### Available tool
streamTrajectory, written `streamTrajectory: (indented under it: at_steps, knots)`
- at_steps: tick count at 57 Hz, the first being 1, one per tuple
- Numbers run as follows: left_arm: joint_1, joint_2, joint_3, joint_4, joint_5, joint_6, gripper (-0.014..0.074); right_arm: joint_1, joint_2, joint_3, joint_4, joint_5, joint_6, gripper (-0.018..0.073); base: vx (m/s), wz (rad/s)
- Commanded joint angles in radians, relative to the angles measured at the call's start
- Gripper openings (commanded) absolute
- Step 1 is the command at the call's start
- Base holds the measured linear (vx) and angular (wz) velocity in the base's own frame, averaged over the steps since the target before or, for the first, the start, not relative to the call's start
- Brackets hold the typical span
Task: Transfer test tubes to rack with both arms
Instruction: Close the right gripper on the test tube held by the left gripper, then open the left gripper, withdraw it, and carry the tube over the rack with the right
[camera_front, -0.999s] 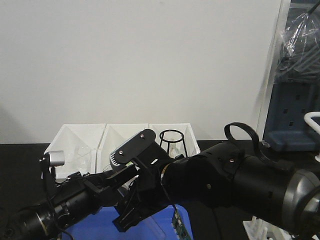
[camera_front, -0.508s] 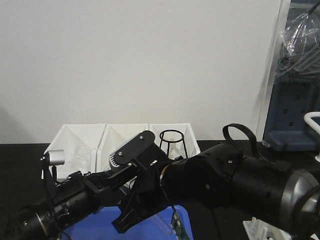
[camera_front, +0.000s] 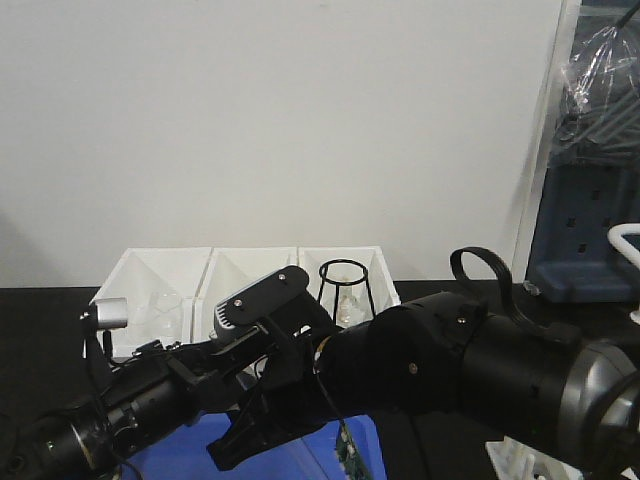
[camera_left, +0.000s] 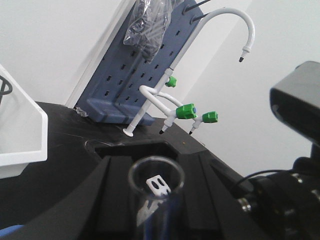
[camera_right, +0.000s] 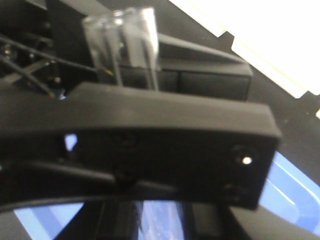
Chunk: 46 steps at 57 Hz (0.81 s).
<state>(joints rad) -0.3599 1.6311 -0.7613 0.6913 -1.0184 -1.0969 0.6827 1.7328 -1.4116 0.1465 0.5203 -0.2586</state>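
A clear test tube stands between the black fingers of my left gripper, which is loosening on it, open mouth toward the camera. In the right wrist view the same tube rises above a black bar. Lower down it runs between the fingers of my right gripper, which sit close against its sides. In the front view the two arms cross at the centre; the right gripper points down-left over a blue bin, and the left gripper's tips are hidden behind it. A corner of the white rack shows bottom right.
Three white bins stand at the back, one with a beaker, and a black wire tripod is in the right one. A blue pegboard and white taps with green knobs stand on the right.
My right gripper and its grey plate have shifted left and down, closer along the left arm. The left arm has stayed almost still with the tube.
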Motion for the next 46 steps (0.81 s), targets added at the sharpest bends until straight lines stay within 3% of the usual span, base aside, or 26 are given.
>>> streamTrajectory:
  at_steps: [1, 13, 22, 32, 46]
  knots:
    - [-0.008, -0.038, -0.027, -0.032, -0.074, -0.011, 0.0157, -0.005, -0.05, -0.039, 0.015, -0.08, -0.001, -0.0015, 0.0, 0.0]
    - [-0.008, -0.038, -0.027, -0.058, -0.089, -0.011, 0.0393, -0.009, -0.05, -0.039, 0.012, -0.081, 0.041, -0.0012, 0.0, 0.0]
    - [-0.008, -0.038, -0.027, -0.081, -0.09, -0.011, 0.0512, -0.029, -0.05, -0.038, 0.014, -0.09, 0.053, -0.0012, 0.0, 0.0]
    - [-0.004, -0.041, -0.027, -0.105, -0.09, -0.009, 0.0533, -0.086, -0.051, -0.038, 0.01, -0.105, 0.054, -0.0012, 0.0, 0.0]
    - [0.007, -0.041, -0.027, -0.115, -0.097, -0.009, 0.0533, -0.251, -0.093, -0.025, 0.009, -0.116, 0.034, -0.0012, 0.0, 0.0]
